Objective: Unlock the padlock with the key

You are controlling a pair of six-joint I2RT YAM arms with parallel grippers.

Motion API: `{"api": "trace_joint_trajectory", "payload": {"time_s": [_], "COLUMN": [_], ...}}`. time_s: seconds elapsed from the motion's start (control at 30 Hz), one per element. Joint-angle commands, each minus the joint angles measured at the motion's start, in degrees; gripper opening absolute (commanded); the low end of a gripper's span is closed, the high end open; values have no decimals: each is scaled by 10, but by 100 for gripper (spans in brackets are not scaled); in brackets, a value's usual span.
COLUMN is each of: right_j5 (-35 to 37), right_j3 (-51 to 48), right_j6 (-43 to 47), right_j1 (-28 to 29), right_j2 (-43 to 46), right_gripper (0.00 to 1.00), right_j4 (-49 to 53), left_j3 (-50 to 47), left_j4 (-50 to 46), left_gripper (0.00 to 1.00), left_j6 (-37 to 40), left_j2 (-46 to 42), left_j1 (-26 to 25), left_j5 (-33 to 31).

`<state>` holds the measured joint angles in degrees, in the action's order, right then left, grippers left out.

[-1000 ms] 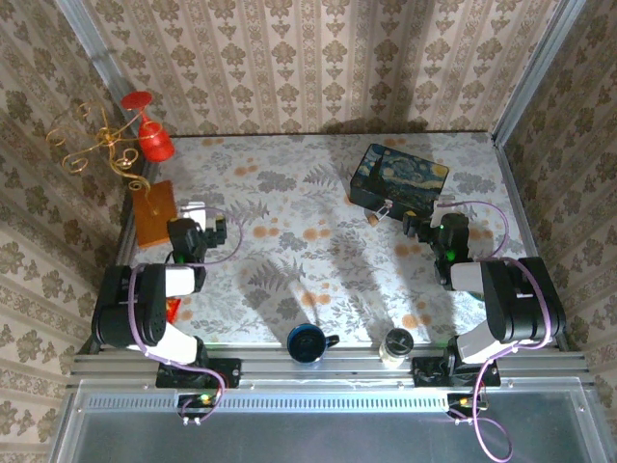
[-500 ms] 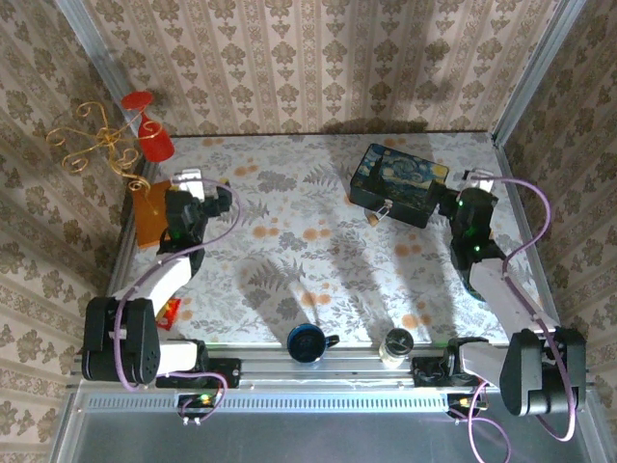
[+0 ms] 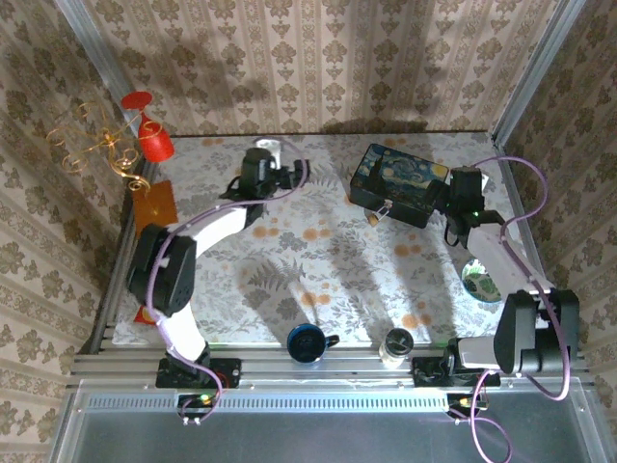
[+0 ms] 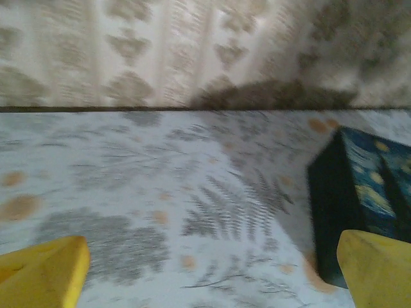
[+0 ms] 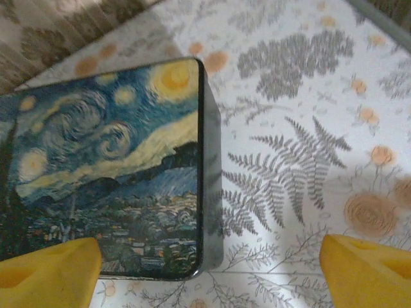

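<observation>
Where: I'm seeing what is probably the padlock, tiny, sitting against the painted tin's front on the bench.
Left: the left gripper is gaping wide, carrying nothing.
Right: the right gripper is gaping wide, empty, hovering over the painted tin.
Handling: likely light, hard and slippery; I'm aiming for the brassy body's flat sides.

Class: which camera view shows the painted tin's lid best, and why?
Right wrist view: the lid of the tin is close and sharp. The top view shows the whole tin, small. The left wrist view catches one blurred corner.
</observation>
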<state>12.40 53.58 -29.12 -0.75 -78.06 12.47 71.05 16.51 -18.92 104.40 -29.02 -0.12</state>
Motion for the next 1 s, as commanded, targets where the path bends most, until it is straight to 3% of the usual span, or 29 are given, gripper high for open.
{"api": "trace_joint_trajectory", "payload": {"time_s": [0.0, 0.1, 0.3, 0.57, 0.73, 0.97], "right_j5": [-27, -28, -50, -94, -126, -132], "right_j3": [37, 56, 90, 143, 169, 194], "right_j6": [-32, -27, -29, -24, -9, 9], "right_j1": [-3, -3, -7, -7, 4, 44], "right_j2": [-45, -78, -142, -221, -256, -285], "right_gripper": [87, 86, 83, 76, 69, 67], "right_j4": [28, 30, 28, 22, 21, 25], "left_j3": [67, 114, 188, 287, 338, 331], "left_j4": [-60, -62, -84, -133, -182, -205], "left_gripper": [100, 100, 91, 86, 82, 71], "left_j6": [-34, -60, -79, -73, -62, -53], "left_j2": [60, 107, 168, 243, 280, 281], "left_j1": [-19, -28, -52, -85, -92, -92], "left_j5": [65, 106, 139, 171, 159, 118]}}
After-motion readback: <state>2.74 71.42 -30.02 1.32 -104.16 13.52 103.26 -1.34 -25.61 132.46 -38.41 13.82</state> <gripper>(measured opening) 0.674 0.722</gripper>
